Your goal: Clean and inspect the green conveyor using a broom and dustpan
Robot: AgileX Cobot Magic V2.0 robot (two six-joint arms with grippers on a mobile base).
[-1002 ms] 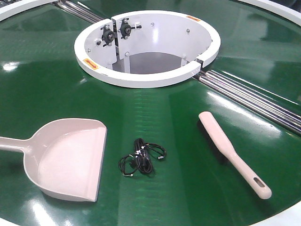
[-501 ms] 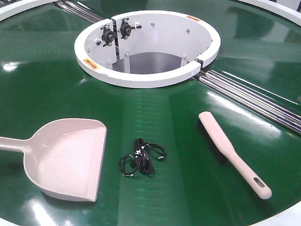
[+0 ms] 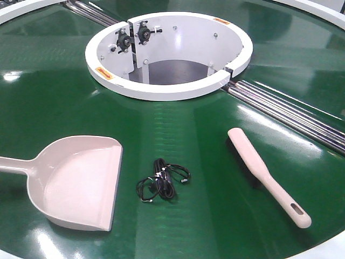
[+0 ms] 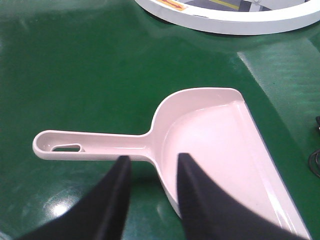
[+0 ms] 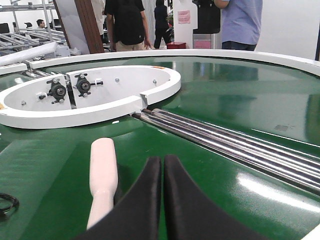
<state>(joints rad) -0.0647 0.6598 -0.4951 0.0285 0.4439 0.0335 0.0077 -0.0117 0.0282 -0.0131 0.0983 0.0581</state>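
The glossy green conveyor (image 3: 48,97) rings a white collar (image 3: 167,89). On its near left lies the beige-pink dustpan (image 3: 81,181), handle pointing left. The beige broom (image 3: 267,175) lies at the near right, handle toward the front edge. In the left wrist view my left gripper (image 4: 152,162) is open, above the belt just short of where the dustpan (image 4: 220,135) joins its handle, holding nothing. In the right wrist view my right gripper (image 5: 162,162) is shut and empty, just right of the broom (image 5: 102,175). Neither gripper shows in the front view.
A tangled black cable (image 3: 161,183) lies on the belt between dustpan and broom. Metal roller strips (image 3: 291,113) run from the collar toward the right. People (image 5: 242,22) stand beyond the conveyor's white outer rim (image 5: 200,52).
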